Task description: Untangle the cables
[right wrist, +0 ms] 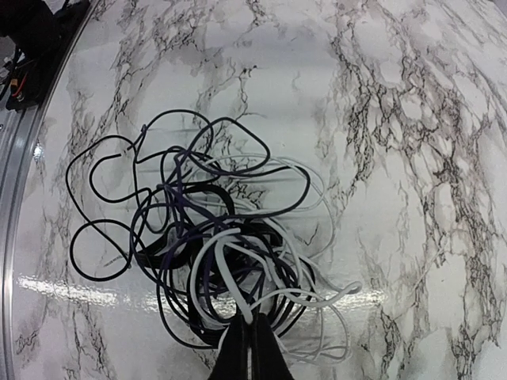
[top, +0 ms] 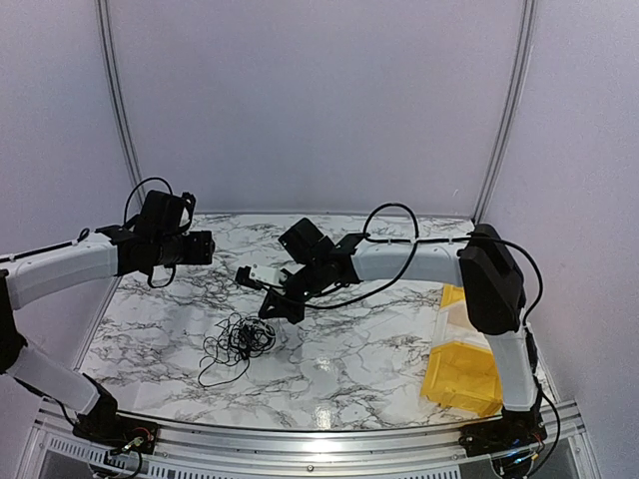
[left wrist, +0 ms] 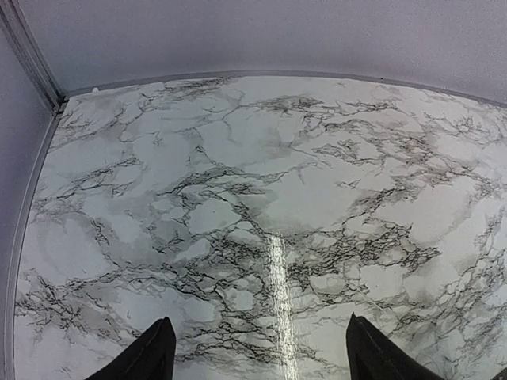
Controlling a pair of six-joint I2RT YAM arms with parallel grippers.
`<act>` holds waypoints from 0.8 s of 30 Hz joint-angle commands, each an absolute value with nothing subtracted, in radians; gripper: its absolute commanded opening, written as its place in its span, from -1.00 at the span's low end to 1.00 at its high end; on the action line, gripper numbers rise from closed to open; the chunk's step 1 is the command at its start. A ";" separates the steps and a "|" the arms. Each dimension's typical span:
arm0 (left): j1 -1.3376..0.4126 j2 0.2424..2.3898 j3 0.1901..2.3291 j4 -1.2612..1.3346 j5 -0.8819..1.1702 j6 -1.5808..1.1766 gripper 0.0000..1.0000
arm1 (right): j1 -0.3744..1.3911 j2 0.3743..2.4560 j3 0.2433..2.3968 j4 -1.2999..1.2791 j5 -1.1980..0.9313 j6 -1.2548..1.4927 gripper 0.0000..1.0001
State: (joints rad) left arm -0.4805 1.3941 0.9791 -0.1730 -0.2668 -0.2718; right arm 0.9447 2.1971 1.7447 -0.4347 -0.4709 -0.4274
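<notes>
Black cables point(right wrist: 207, 237) (one white), one tangle

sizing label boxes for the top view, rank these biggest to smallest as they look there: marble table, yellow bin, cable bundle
1. marble table
2. yellow bin, partly hidden
3. cable bundle

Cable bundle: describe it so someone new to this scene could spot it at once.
On the marble table, look toward the near-left part, left of the yellow bin. The cables are a loose knot of thin black loops with some white, curly and wiry where the bin is solid.
</notes>
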 commanded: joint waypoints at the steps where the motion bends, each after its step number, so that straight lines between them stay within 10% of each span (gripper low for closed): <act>1: -0.500 1.259 0.892 -0.031 -0.167 -0.232 0.55 | 0.953 2.120 1.786 -0.469 -0.508 -0.439 -1.00; 24: -0.808 1.065 0.427 0.689 0.061 -0.264 0.51 | 0.953 1.856 1.816 -0.579 -0.507 -0.447 -1.00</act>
State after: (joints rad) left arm -0.7883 1.0130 0.4187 0.4995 0.0521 -0.2623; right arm 0.9451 1.8519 1.7527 -0.5480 -0.5106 -0.4431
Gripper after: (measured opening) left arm 0.758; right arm 0.018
